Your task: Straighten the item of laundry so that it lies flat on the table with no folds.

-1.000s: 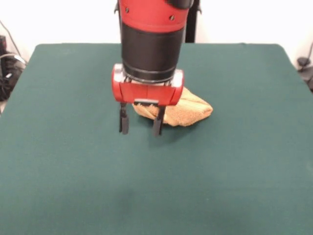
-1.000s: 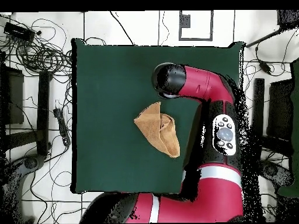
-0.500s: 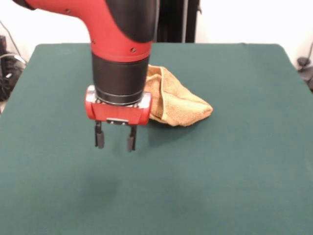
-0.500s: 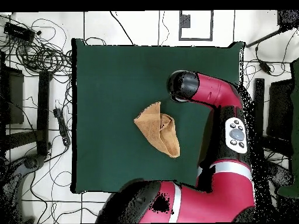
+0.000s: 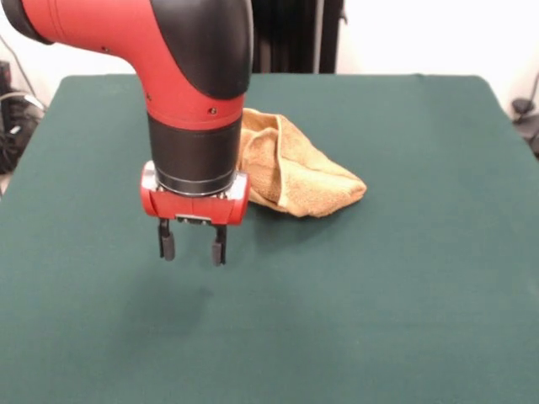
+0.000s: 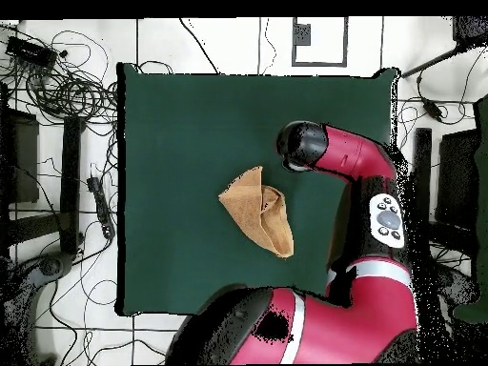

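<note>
The item of laundry (image 5: 295, 172), a golden yellow-orange towel, lies folded over itself in a rough triangle near the middle of the dark green table (image 5: 404, 278). From overhead, the towel (image 6: 258, 211) shows a fold ridge along its length. My gripper (image 5: 193, 245) hangs open and empty above the cloth top, to the left of the towel and a little nearer the camera in the front view. It is apart from the towel. In the overhead view the arm's wrist (image 6: 303, 146) covers the gripper.
The red arm (image 6: 357, 219) runs along the table's right side in the overhead view. Cables (image 6: 67, 86) and stands lie on the floor off the left edge of the table (image 6: 181, 124).
The arm has swung left and down in the front view, uncovering the towel. The gripper stays open. The towel has not moved.
</note>
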Tool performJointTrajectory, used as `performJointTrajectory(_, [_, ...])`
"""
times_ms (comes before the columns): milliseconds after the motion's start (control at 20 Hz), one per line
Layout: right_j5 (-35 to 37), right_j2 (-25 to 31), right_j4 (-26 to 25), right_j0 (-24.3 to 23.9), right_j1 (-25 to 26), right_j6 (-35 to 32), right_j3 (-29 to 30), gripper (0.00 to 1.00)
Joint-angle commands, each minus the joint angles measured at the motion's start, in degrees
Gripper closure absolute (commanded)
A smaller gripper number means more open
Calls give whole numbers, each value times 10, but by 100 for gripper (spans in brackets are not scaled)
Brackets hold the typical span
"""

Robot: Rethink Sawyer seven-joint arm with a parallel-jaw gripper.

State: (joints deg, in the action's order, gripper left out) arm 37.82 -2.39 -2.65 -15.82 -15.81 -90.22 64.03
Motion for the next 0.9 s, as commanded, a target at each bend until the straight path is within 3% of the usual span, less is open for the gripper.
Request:
performJointTrajectory(50, [10, 73, -25, 15, 3, 20, 48, 0])
performJointTrajectory(900, [15, 59, -22, 24, -3, -4, 55, 0])
